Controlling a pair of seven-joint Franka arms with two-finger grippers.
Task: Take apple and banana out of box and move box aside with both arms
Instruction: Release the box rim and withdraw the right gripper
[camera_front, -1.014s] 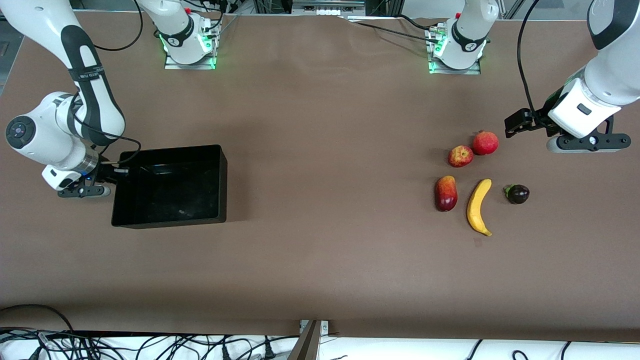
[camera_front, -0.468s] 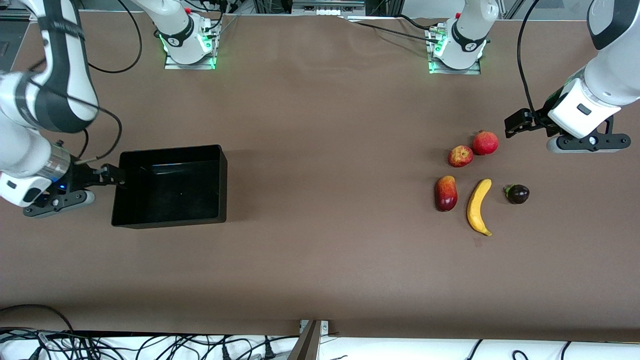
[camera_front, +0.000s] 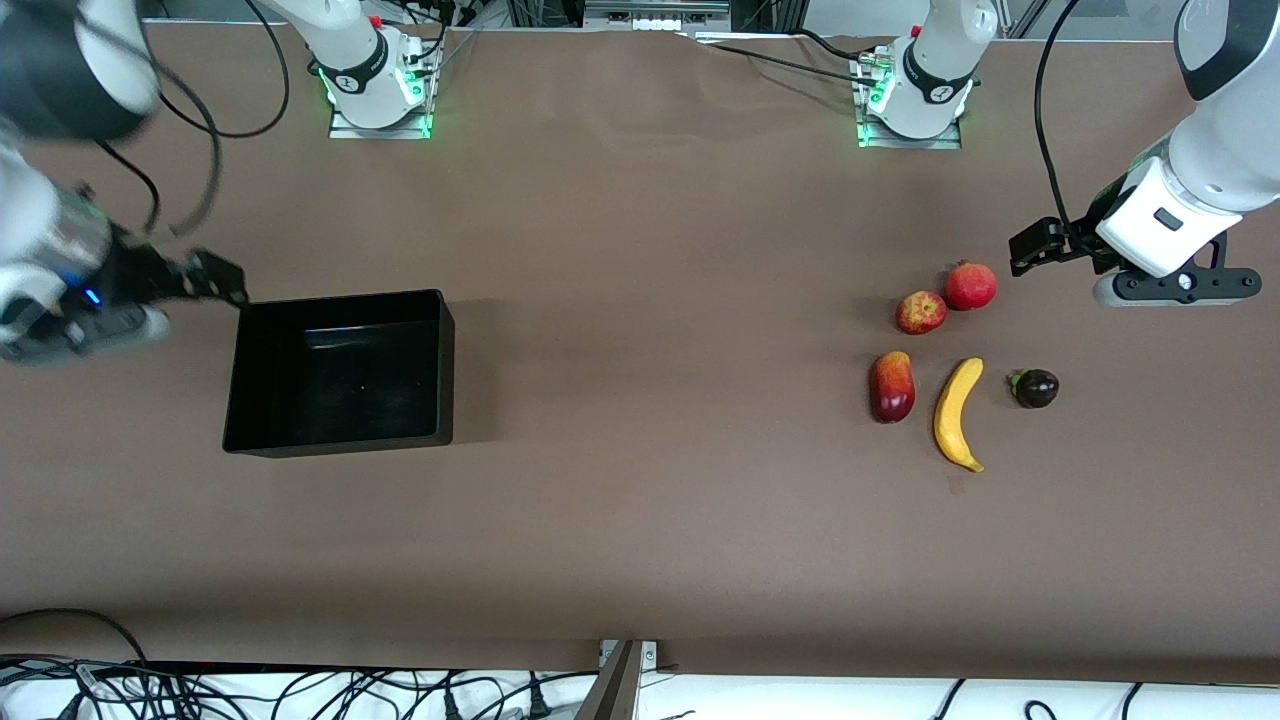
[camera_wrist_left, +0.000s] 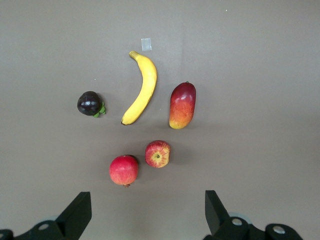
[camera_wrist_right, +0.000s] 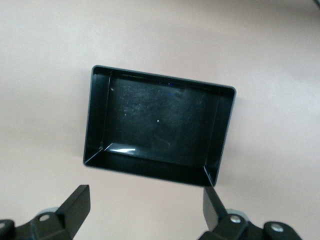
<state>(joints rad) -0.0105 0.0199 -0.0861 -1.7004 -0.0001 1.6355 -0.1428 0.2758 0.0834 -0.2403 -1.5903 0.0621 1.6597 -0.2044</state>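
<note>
Front view, right gripper (camera_front: 215, 280) lifted off black box (camera_front: 340, 372), fingers wide, empty, left gripper (camera_front: 1035, 247) unmoved, fingers wide, empty

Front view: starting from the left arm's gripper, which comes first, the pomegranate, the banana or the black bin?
1. Pomegranate: closest to the left gripper, at the left arm's end of the table, farthest of the fruits from the camera.
2. Banana: same end, nearer to the camera, between mango and dark round fruit.
3. Black bin: at the right arm's end, by the right gripper.
</note>
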